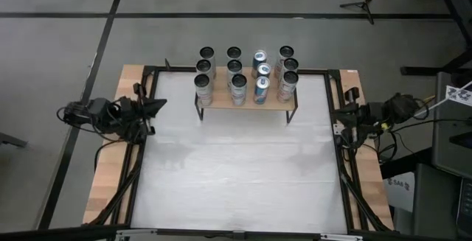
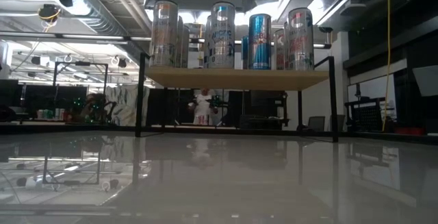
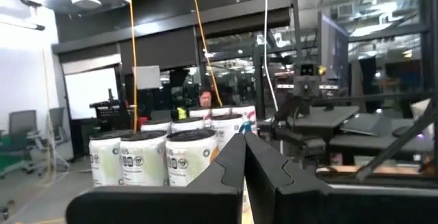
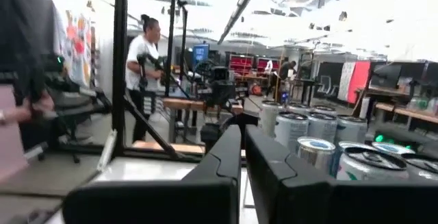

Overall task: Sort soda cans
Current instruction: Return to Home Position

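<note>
We park both arms at the table's side edges, clear of the shelf and cans. Left gripper and right gripper are clenched, empty.

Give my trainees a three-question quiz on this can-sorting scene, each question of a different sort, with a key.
1. True or false: the left gripper or the right gripper holds a can.
2. How many soda cans stand on the shelf? A six, B twelve, C twenty.
3. Fill in: seen from above, the blue cans fill the ___ column from the left.

Key: 1 false, both are shut and empty. 2 B. 3 third.
</note>
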Motion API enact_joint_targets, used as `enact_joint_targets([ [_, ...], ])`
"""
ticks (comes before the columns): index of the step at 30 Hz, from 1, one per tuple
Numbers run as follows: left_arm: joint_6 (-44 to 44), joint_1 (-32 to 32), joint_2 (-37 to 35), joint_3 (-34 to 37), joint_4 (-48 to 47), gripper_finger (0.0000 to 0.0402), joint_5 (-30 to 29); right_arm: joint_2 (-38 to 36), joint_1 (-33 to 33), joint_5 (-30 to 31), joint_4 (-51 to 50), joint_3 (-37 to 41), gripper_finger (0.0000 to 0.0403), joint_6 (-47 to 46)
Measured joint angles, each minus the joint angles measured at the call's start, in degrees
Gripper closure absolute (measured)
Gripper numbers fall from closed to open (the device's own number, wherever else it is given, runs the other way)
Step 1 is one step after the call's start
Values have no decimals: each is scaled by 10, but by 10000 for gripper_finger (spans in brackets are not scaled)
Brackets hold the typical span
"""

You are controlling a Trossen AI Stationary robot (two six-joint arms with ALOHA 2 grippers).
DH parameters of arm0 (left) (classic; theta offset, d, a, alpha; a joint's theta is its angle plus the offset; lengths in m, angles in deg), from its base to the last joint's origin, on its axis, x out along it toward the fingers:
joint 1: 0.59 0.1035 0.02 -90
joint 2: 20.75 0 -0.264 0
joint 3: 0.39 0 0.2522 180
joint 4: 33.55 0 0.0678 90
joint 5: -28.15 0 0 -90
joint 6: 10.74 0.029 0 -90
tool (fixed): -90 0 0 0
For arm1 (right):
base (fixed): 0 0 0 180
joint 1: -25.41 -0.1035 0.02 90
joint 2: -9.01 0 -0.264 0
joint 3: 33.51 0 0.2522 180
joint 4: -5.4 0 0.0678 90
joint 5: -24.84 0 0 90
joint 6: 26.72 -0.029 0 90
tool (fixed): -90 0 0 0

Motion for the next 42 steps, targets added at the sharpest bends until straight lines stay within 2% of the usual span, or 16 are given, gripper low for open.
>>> enact_joint_targets([
  [5,4,20,-1,32,36,401,8,0,0,-27,73,51,384,33],
  [12,-24,51,-1,97,90,401,36,0,0,-27,151,126,384,28],
  [20,-46,93,-1,150,119,402,36,0,0,-27,206,196,384,2],
  [26,-75,119,-1,168,100,401,39,0,0,-28,234,233,384,-24],
  [32,-82,136,-1,168,91,401,88,0,0,-28,283,269,384,-24],
  [38,-89,138,-1,168,35,401,112,0,1,-27,290,297,384,-27],
  [42,-107,138,-1,168,18,401,113,0,27,-42,286,299,384,-28],
])
